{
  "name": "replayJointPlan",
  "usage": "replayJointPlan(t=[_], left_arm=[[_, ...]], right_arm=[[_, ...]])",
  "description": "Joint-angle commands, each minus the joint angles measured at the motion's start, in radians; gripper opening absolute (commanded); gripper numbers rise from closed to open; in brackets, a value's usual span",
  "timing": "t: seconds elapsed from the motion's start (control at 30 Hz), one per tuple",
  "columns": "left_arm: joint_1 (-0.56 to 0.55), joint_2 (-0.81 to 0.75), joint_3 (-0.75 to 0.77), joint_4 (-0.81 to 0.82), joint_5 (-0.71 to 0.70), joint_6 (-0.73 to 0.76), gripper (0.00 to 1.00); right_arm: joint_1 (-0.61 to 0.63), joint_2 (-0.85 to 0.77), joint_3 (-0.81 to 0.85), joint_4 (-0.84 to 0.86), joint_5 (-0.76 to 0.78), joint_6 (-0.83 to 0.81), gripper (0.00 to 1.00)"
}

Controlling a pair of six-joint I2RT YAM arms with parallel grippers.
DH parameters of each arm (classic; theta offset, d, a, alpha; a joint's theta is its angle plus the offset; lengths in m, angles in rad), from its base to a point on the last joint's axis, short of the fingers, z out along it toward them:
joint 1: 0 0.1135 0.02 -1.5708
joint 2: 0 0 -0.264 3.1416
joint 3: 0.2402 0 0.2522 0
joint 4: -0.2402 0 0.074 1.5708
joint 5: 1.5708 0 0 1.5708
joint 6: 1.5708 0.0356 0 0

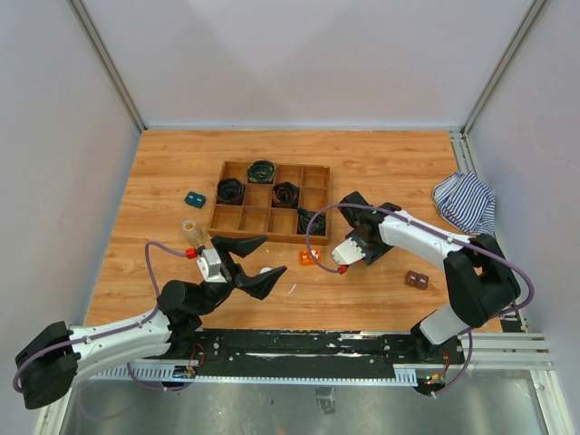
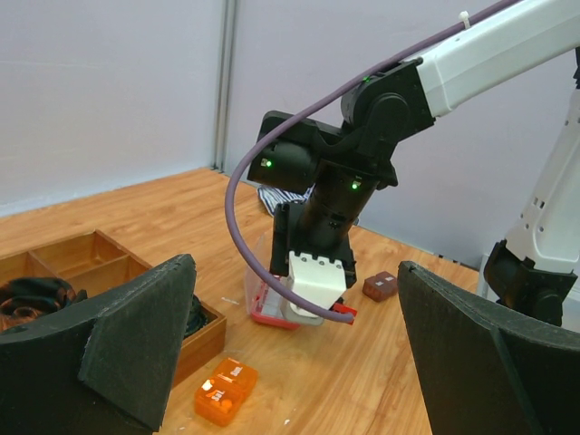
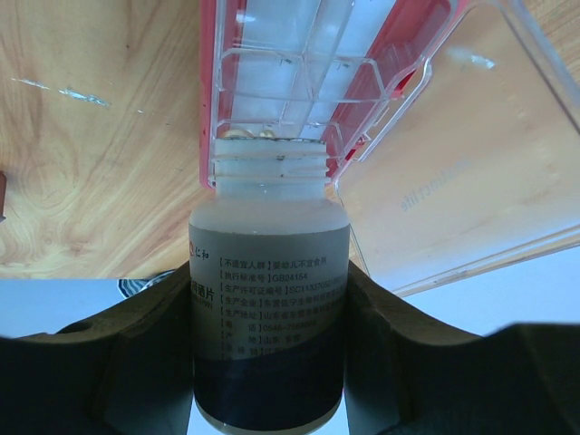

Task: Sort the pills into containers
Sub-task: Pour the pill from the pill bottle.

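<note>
**Desk:** What sits closest to you on the feed?

**Me:** My left end effector (image 1: 275,254) is high over the table (image 1: 381,163). Its fingers (image 2: 136,344) are spread wide, with nothing between them. Just beside its wrist I see the clear vial (image 1: 192,232) standing upright on the table, near the front left corner of the wooden tray (image 1: 268,238).

**Desk:** And a bit farther out?

**Me:** A small orange block (image 1: 310,257) lies just in front of the wooden tray. Next to it, my right end effector (image 3: 267,299) pinches the pill bottle (image 3: 269,227) around its labelled body. The threaded mouth is open and points down at the pink pill box (image 3: 208,100), which lies flat on the table. The box's clear lid (image 3: 471,163) is swung open to one side. In my wrist view the mouth overlaps the nearest compartments, but I can't tell whether it touches them.

**Desk:** Anything inside the bottle?

**Me:** The lower part of the pill bottle looks dark. There is something pale at the mouth, too blurred for me to name.

**Desk:** What's past that?

**Me:** A small brown block (image 1: 417,280) lies on the table to the right of that arm, well apart from the pink pill box. Beyond it, the wooden tray holds black coils (image 1: 230,190) in four compartments. A teal case (image 1: 195,199) sits just left of the tray. A striped cloth (image 1: 465,201) is bunched at the far right edge.
</note>
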Motion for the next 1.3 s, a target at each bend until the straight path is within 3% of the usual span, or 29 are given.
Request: replayJointPlan(t=[0.0,1.27], left_arm=[[0.003,-0.008,-0.094,0.044,0.007,0.02,0.99],[0.004,-0.014,-0.099,0.049,0.009,0.02,0.99]], right_arm=[[0.024,0.015,-0.014,-0.037,0.038,0.005,0.01],[0.11,0.079,0.011,-0.073,0.12,0.034,0.01]])
